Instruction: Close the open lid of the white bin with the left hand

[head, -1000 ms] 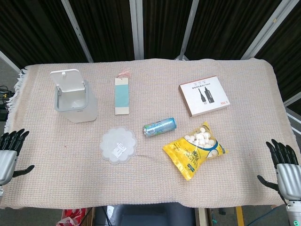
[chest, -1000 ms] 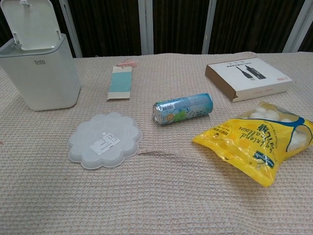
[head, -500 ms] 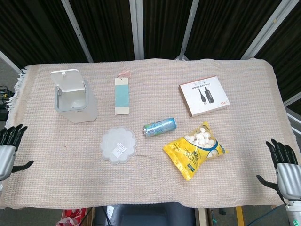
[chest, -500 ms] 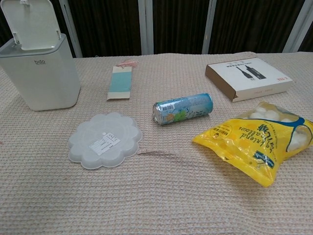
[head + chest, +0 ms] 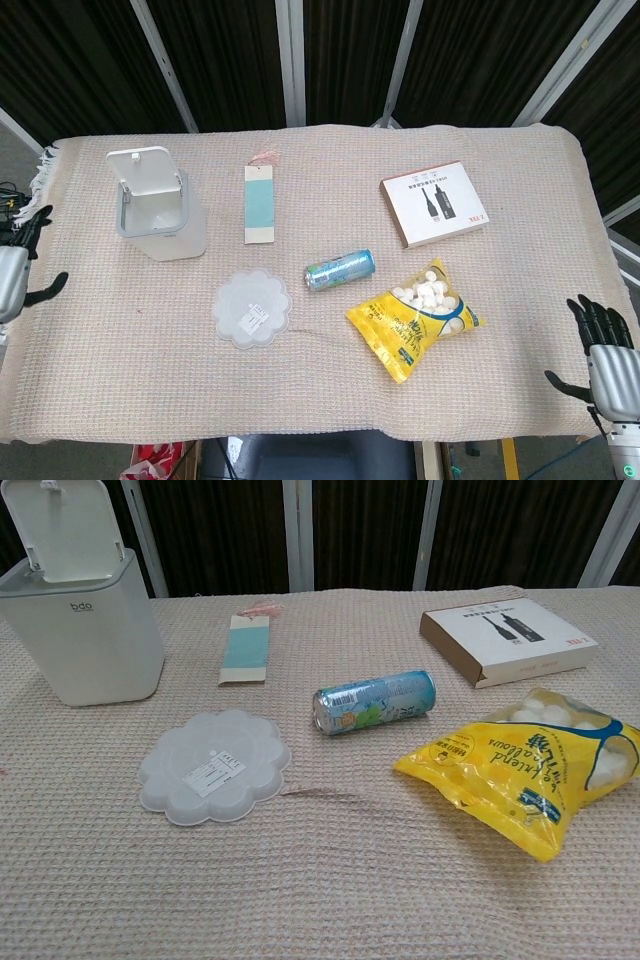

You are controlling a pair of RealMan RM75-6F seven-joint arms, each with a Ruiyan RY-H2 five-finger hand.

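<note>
- White bin (image 5: 155,205): I see it at the far left of the table, standing upright on the woven cloth (image 5: 330,400). Its lid (image 5: 145,170) is raised on the far side, leaving the mouth uncovered; the chest view shows the lid (image 5: 62,528) tilted up and back above the body (image 5: 85,630).
- Left hand (image 5: 14,272): it sits at the extreme left edge of the head view, over the left edge of the cloth, nearer to me than the bin and well apart from it. It grips nothing; the thumb juts toward the table and the fingertips at the frame edge are spread. It touches neither bin nor lid. The chest view does not show it.
- Right hand (image 5: 606,362): at the near right corner, above the cloth, fingers apart and holding nothing.
- Between bin and centre: a long card with a pale blue panel (image 5: 260,204) lies flat to the right of the bin.
- Near the bin, toward me: a translucent scalloped plastic lid (image 5: 252,307) with a small label.
- Centre: a blue-green can (image 5: 340,269) on its side.
- Right of the can: a yellow snack bag (image 5: 413,320) with white pieces showing.
- Far right: a flat brown-edged box (image 5: 435,203).
</note>
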